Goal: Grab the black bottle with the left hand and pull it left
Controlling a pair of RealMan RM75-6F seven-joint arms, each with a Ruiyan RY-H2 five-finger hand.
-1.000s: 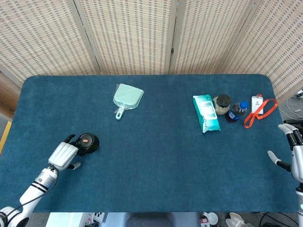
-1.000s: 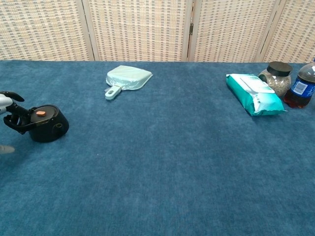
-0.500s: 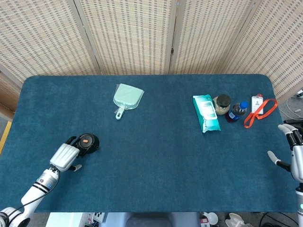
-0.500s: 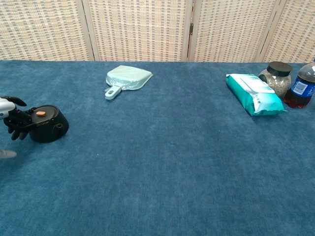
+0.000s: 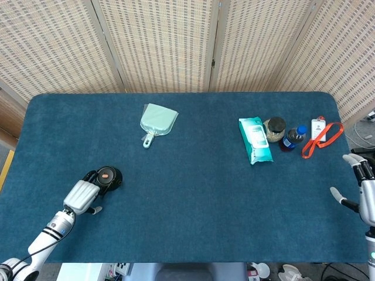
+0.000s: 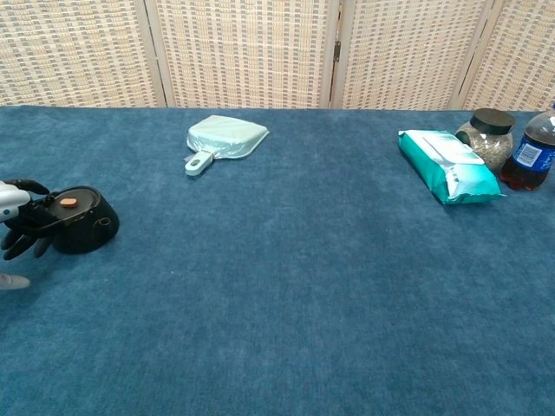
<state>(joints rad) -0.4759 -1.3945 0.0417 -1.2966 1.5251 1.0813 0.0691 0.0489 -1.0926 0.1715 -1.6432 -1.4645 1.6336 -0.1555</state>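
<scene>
The black bottle [image 5: 108, 176] [image 6: 80, 230], with an orange dot on its cap, lies on the blue table near the left edge. My left hand [image 5: 81, 196] [image 6: 22, 232] sits just to its left and nearer the front edge. Its dark fingers [image 6: 26, 243] are curled against the bottle's left side. The thumb is off the bottle. My right hand [image 5: 362, 196] hovers at the table's right edge with its fingers apart and nothing in it.
A pale green dustpan [image 5: 157, 122] [image 6: 222, 139] lies at the back centre-left. A wipes pack [image 5: 255, 140] [image 6: 448, 165], a jar [image 5: 274, 129] [image 6: 486, 137], a blue-capped bottle [image 5: 291, 139] [image 6: 528, 156] and a red lanyard [image 5: 321, 136] cluster at the back right.
My left hand has shifted slightly and its fingers have closed a little more at the bottle's side. The bottle has barely shifted. The right hand has not moved.
</scene>
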